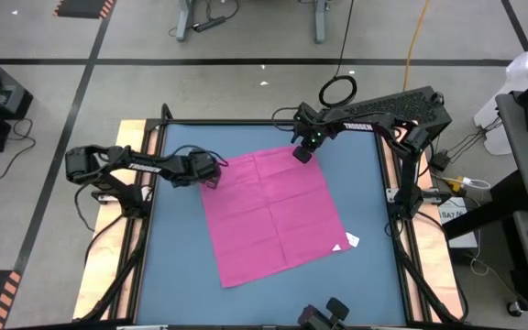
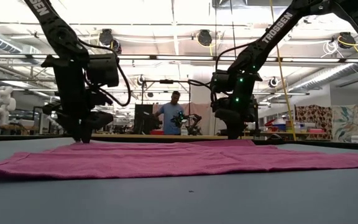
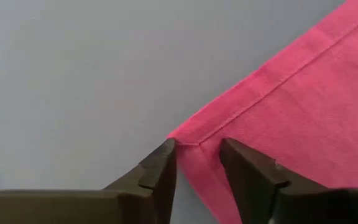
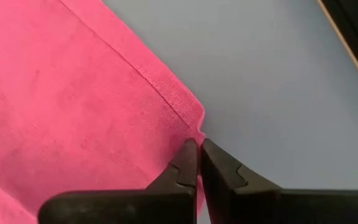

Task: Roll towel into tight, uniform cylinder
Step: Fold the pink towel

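The towel [image 1: 273, 215] lies flat on the blue table [image 1: 177, 266]. The right gripper [image 4: 199, 149] pinches one far corner. The left gripper [image 3: 197, 155] sits half open around the other corner. Next it must squeeze, then both start rolling.

Left pincer [image 3: 197, 163] low with jaws parted; right pincer [image 4: 199, 163] low, jaws pressed together.

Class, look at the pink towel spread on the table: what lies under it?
Under the flat towel only the blue tabletop shows around its edges. Whatever the cloth covers is hidden, though it lies flat with no bulge.
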`<state>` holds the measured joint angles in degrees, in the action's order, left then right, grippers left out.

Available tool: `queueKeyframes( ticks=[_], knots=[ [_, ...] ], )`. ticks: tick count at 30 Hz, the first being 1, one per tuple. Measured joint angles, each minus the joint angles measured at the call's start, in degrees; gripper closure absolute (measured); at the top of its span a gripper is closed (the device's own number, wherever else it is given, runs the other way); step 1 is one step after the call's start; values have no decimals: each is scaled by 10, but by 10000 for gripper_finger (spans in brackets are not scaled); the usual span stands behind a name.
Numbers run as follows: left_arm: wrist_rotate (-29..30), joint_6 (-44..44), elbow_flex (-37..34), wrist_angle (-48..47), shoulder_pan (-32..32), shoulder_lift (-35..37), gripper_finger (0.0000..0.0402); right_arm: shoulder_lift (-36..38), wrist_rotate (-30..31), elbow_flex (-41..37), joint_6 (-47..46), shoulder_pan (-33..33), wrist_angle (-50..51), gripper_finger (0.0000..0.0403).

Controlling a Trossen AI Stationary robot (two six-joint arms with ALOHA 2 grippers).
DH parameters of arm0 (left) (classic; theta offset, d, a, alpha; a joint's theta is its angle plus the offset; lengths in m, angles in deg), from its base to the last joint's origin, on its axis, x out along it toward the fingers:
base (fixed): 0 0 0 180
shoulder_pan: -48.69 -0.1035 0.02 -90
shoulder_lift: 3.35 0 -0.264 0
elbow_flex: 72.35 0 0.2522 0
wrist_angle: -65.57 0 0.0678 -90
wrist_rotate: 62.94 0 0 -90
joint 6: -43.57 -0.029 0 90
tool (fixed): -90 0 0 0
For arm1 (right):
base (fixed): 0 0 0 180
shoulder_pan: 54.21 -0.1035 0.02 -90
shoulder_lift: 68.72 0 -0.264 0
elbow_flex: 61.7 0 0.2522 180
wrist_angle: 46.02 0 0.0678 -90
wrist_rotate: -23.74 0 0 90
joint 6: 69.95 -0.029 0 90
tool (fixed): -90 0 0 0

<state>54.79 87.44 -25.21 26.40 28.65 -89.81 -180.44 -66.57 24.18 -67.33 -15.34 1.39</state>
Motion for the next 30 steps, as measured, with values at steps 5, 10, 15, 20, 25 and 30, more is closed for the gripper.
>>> queueKeyframes(
  ticks=[5,10,15,20,25,30],
  knots=[
    [7,-20,-1,14,0,-1,343,0,0,0,0,0,7,401],
    [30,-43,-2,21,-1,-3,393,1,0,0,-2,0,24,401],
    [30,-47,7,27,-3,5,350,1,-2,0,-18,0,54,401],
    [30,-39,12,21,-4,10,280,1,-1,0,-19,-6,64,401],
    [52,-38,12,23,-11,10,213,1,1,0,-19,-8,64,401],
    [52,-38,9,27,-43,10,198,1,1,0,-19,-8,64,401]
  ],
)
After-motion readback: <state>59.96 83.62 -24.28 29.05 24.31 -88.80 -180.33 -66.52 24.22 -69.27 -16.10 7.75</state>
